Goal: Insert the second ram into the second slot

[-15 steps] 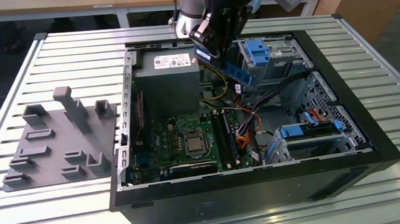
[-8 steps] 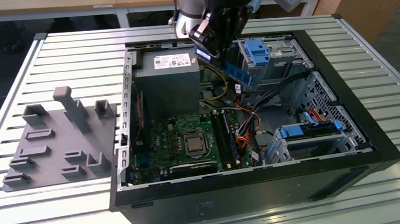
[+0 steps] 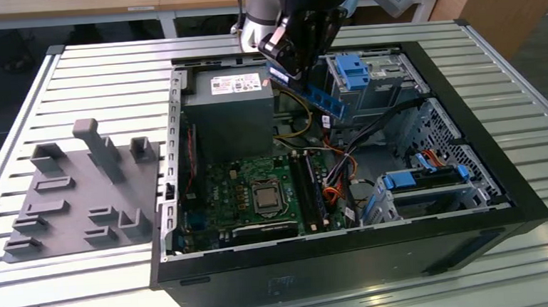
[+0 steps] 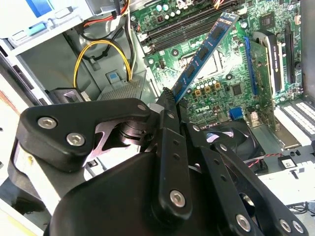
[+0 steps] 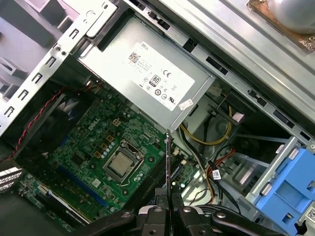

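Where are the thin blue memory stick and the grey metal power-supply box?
thin blue memory stick (image 4: 203, 51): second wrist view, middle of its chip face.
grey metal power-supply box (image 5: 158, 78): first wrist view, its white label.

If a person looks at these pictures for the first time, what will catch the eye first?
The open computer case on the slatted table draws the eye, its green motherboard exposed. Over it, the gripper is shut on the second ram, a thin blue stick held tilted above the board.
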`<state>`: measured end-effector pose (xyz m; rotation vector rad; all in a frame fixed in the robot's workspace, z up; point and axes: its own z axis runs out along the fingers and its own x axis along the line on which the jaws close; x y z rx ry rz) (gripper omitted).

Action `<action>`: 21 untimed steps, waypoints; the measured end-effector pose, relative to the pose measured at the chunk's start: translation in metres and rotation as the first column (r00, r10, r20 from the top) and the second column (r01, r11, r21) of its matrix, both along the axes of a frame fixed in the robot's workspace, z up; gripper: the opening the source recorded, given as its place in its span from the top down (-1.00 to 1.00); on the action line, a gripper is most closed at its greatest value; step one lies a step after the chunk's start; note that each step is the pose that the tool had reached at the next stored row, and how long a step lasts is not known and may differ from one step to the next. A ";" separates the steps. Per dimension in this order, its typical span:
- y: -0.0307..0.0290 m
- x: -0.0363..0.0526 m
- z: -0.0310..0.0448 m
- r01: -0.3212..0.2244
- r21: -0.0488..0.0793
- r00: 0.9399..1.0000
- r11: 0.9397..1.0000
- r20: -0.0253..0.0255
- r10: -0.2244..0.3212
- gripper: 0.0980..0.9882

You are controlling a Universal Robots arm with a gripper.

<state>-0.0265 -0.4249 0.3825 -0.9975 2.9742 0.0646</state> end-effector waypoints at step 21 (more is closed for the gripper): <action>-0.0003 0.0000 0.0000 0.033 0.000 0.999 0.999 0.000 -0.033 0.90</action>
